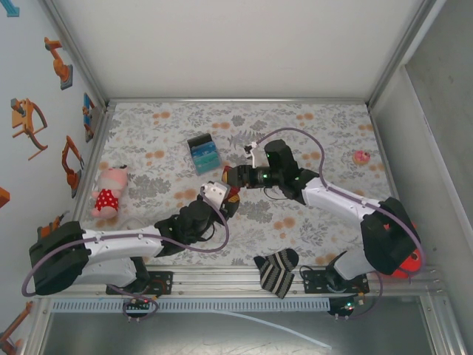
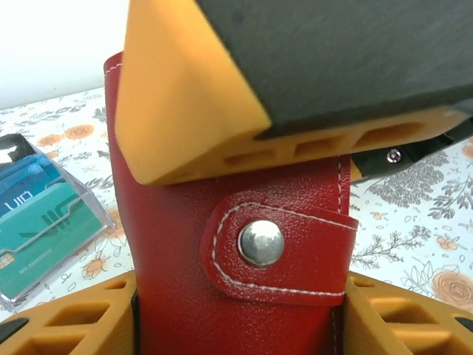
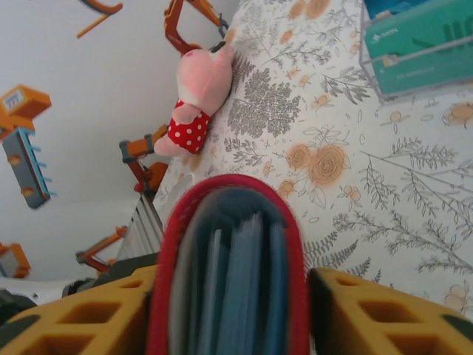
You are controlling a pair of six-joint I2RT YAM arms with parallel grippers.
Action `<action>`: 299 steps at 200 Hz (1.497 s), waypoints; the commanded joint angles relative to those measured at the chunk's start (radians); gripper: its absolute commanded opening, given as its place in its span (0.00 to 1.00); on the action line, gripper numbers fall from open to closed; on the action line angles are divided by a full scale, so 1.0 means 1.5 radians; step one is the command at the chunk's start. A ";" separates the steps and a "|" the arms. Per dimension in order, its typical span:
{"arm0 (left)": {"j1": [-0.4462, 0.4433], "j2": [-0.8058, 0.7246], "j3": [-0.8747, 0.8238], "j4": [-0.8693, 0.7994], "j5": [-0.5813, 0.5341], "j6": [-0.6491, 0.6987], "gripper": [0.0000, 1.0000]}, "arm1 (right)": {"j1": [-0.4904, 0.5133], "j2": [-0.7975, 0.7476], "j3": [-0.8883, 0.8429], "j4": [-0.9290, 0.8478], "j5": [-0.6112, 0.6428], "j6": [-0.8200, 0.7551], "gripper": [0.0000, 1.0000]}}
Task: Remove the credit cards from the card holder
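Your left arm point(image 1: 122, 244) reaches forward-right from base. Left gripper point(image 1: 224, 198) clamps holder point(image 2: 185, 296), fingers point(image 2: 74, 322) on both sides. Your right arm point(image 1: 332, 196) stretches left. Right gripper point(image 1: 235, 177) meets left gripper mid-table, wrist rolled sideways, pads point(image 3: 384, 318) touching holder on both sides.

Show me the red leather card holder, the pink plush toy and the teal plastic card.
red leather card holder point(image 2: 260, 243), left wrist view, the metal snap on its tab.
pink plush toy point(image 3: 201, 78), right wrist view, its head.
teal plastic card point(image 2: 44, 237), left wrist view, its printed face.
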 commanded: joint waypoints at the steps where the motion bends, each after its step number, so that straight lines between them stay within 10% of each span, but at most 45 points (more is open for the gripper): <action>1: 0.006 0.004 0.031 0.051 0.005 0.017 0.52 | 0.003 -0.006 0.028 0.009 -0.009 -0.006 0.34; 76: 0.025 -0.196 -0.027 -0.040 0.101 0.002 0.99 | -0.021 -0.047 0.142 -0.211 0.052 -0.228 0.11; 160: 0.158 -0.550 -0.038 -0.341 0.296 -0.026 0.87 | -0.039 -0.019 0.282 -0.393 -0.137 -0.441 0.08; 225: 0.199 -0.390 0.021 -0.305 0.434 0.008 0.86 | -0.067 0.012 0.339 -0.449 -0.229 -0.497 0.05; 299: 0.340 -0.234 0.064 -0.139 0.831 -0.059 0.84 | -0.072 0.010 0.344 -0.501 -0.278 -0.564 0.05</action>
